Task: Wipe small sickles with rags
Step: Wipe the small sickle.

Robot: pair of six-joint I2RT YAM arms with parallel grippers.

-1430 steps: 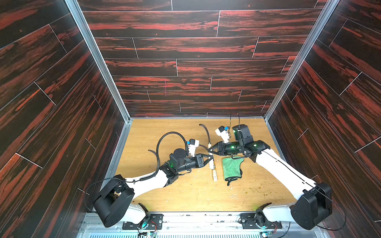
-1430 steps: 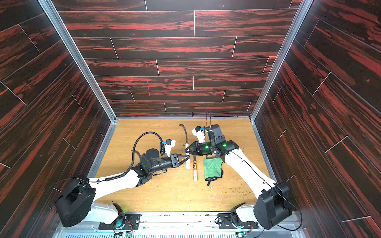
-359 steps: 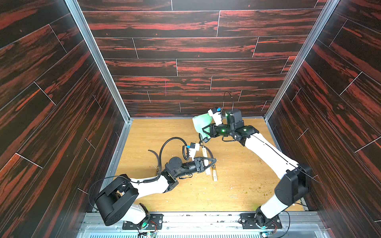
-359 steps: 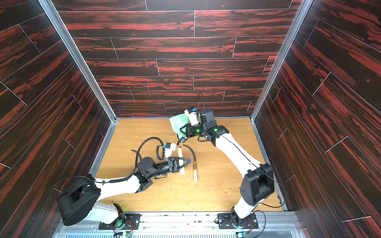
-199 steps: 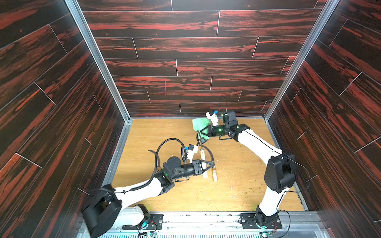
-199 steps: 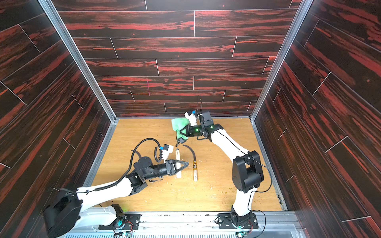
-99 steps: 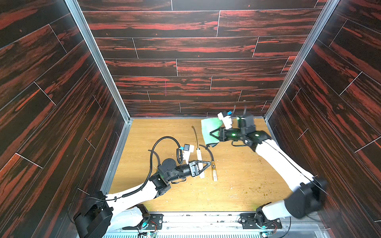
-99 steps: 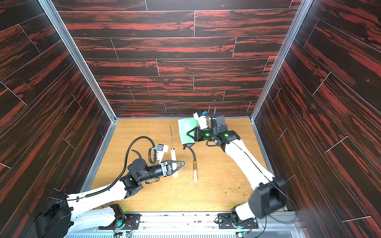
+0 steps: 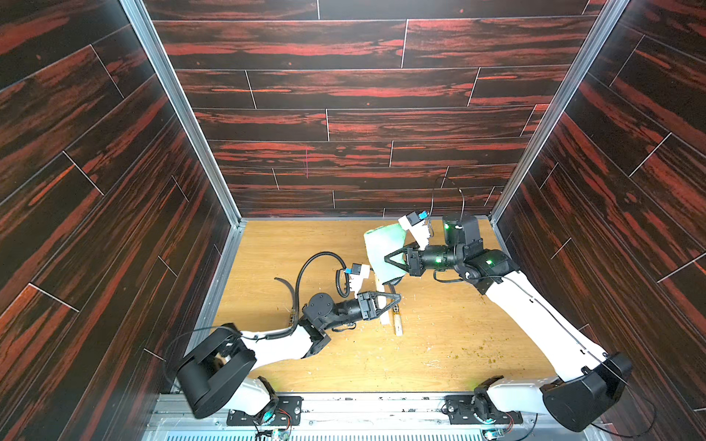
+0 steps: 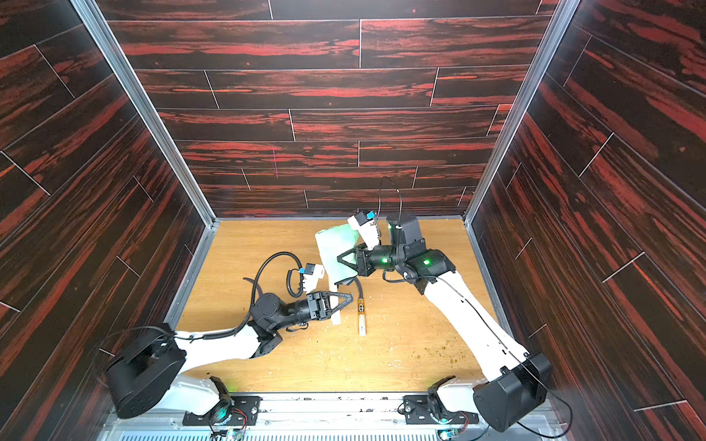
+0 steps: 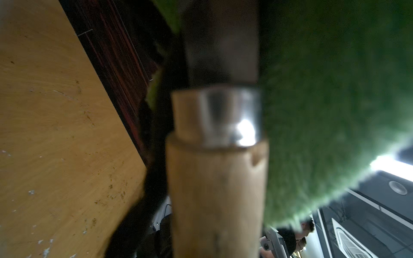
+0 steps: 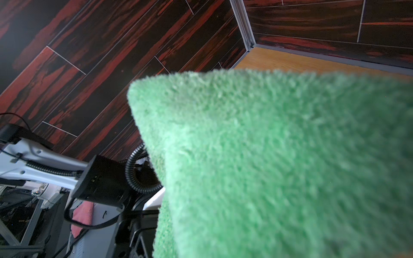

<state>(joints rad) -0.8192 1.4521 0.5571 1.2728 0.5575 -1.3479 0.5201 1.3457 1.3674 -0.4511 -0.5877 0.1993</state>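
Rag, one only, is hanging over the table, your right gripper clenching it; it is hiding the blade of the sickle your left gripper is grasping. Second sickle is lying just beside. Dark curve farther left is looking too thin to name.

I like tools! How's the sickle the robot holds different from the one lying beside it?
The left gripper clamps the held sickle near the green rag; the table sickle lies untouched. The table sickle shows a yellow-black band; the held sickle shows none. Both handles are pale wood.
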